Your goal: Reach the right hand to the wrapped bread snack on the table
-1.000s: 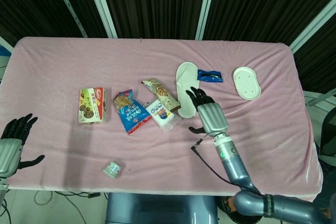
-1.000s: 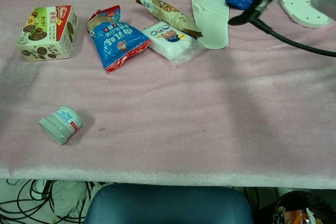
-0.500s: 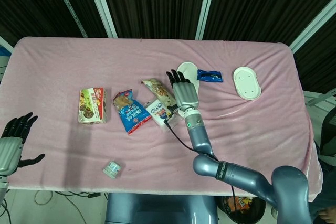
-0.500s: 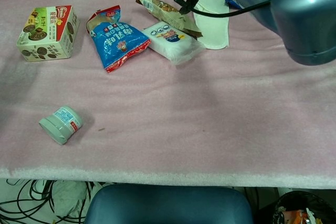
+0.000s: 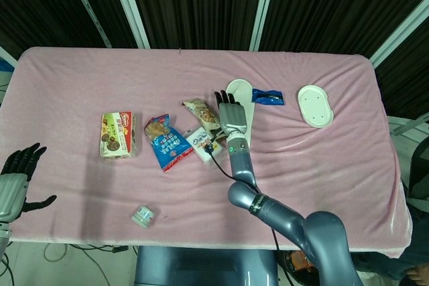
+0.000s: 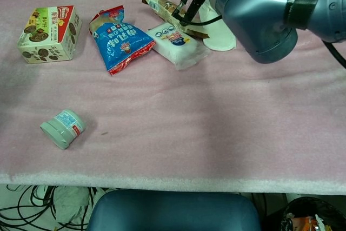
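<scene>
Now the right hand, fingers apart and empty, has slid leftward until the wrapped bread snack lies just beside it.

Head view: camera high above table, looks steeply down, takes in whole pink tabletop plus dark curtain behind. Chest view: camera low at near table edge, looks steeply down, much closer, tabletop visible from near to far edge but sides cut off, cables on floor below. Both views share biscuit box, blue snack bag, small jar, right arm.
</scene>
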Tool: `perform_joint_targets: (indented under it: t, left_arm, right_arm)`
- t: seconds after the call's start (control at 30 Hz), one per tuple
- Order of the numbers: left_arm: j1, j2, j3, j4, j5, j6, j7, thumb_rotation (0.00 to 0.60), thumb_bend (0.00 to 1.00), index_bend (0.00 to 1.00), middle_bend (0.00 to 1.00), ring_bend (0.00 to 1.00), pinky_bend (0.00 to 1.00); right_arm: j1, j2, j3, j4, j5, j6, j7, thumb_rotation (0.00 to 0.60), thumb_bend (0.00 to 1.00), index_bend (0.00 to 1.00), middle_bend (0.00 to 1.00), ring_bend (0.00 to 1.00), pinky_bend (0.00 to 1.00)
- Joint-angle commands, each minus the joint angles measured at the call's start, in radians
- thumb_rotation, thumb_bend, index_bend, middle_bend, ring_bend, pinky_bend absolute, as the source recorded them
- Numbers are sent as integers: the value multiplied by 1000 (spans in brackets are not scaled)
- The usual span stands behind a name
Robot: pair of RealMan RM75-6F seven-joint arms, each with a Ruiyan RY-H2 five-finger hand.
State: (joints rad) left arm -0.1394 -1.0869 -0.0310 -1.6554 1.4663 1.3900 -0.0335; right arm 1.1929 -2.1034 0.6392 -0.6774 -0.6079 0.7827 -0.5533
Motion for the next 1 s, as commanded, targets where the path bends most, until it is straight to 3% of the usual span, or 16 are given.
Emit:
perform_joint_targets:
  t: [0.03,0.2,0.3,0.4,0.47,0.5,0.63,0.8,1.0]
  left_arm:
    - [-2,1,-1,-3,0,-2,3,600,0,0,0,0,0]
    - [-1,-2,0,1,-2,-2,4,600,0,0,0,0,0]
    - [-1,-1,-2,-2,-2,0,2,600,0,0,0,0,0]
    - [-1,1,-3,-4,-4,1,2,600,0,0,0,0,0]
    - [0,-1,-3,-1,-5,1,-1,600,0,0,0,0,0]
    - [0,-2,-3,0,-5,2,-3,600,0,0,0,0,0]
    - [0,-1,-6,-2,-2,7,-8,600,0,0,0,0,0]
    - [1,-1,-5,-1,-2,8,-11,600,0,0,0,0,0]
    - [5,-3,-8,-3,6,24,-11,600,0,0,0,0,0]
  right_arm:
    - [14,-32,-7,60,14,-33,23,600,33,0,0,3,227]
    - [7,-50,-16,96,25,-55,32,600,33,2,29,62,238]
    - [5,-56,-20,97,31,-63,30,600,55,102,173,210,386]
    - [4,-59,-25,91,35,-71,25,600,206,450,504,533,676]
    - [1,-58,-31,82,22,-68,37,600,319,659,663,691,787]
    - [-1,-56,-36,76,9,-65,48,600,351,703,691,719,806]
    - [-14,-43,-59,34,-66,-26,113,600,420,781,744,771,820]
    - [-35,-4,-64,-49,-158,53,207,600,440,801,756,784,820]
    - [-88,99,-50,-242,-240,173,268,600,440,801,755,781,820]
